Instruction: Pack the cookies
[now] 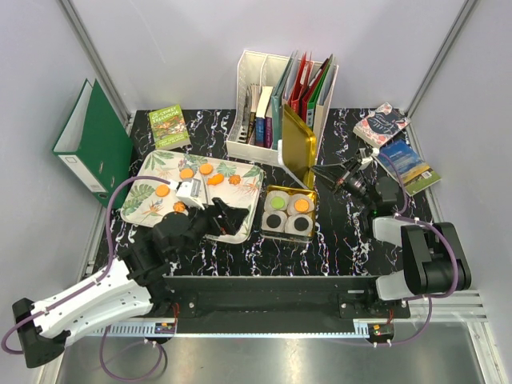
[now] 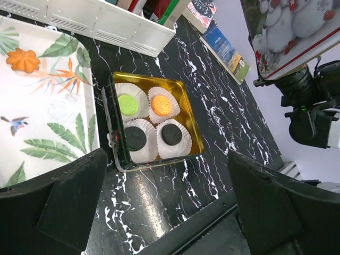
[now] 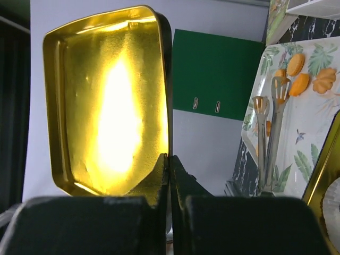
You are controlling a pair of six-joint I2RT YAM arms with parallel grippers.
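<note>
Cookies, packed lot: four in white paper cups (image 2: 142,150) inside gold tin (image 1: 290,189). These are one green cookie (image 2: 128,104), one orange cookie (image 2: 161,105) and two black cookies (image 2: 135,138). The tin sits on the black marbled table (image 1: 352,232), just beside the right edge of the leaf-print tray (image 1: 148,208).

Cookies, loose lot: orange cookies (image 1: 206,169) scattered over the tray's far half, near what appear to be grey metal tongs (image 3: 268,138).

Left gripper (image 1: 230,214): jaws spread wide, nothing between them. It hovers over the tray's near right corner, close to the tin. In the wrist view the tin's four cookies lie ahead, between the two fingers (image 2: 58,212), untouched.

Right gripper (image 3: 169,164): clamped tight on the edge of the gold lid (image 1: 298,144), which stands upright behind the tin with its shiny inside toward the wrist camera.

Surroundings: white file holder (image 1: 284,96) behind the tray and lid; green binder (image 1: 92,136) far left; green book (image 1: 170,126); two books (image 1: 382,124) far right.
</note>
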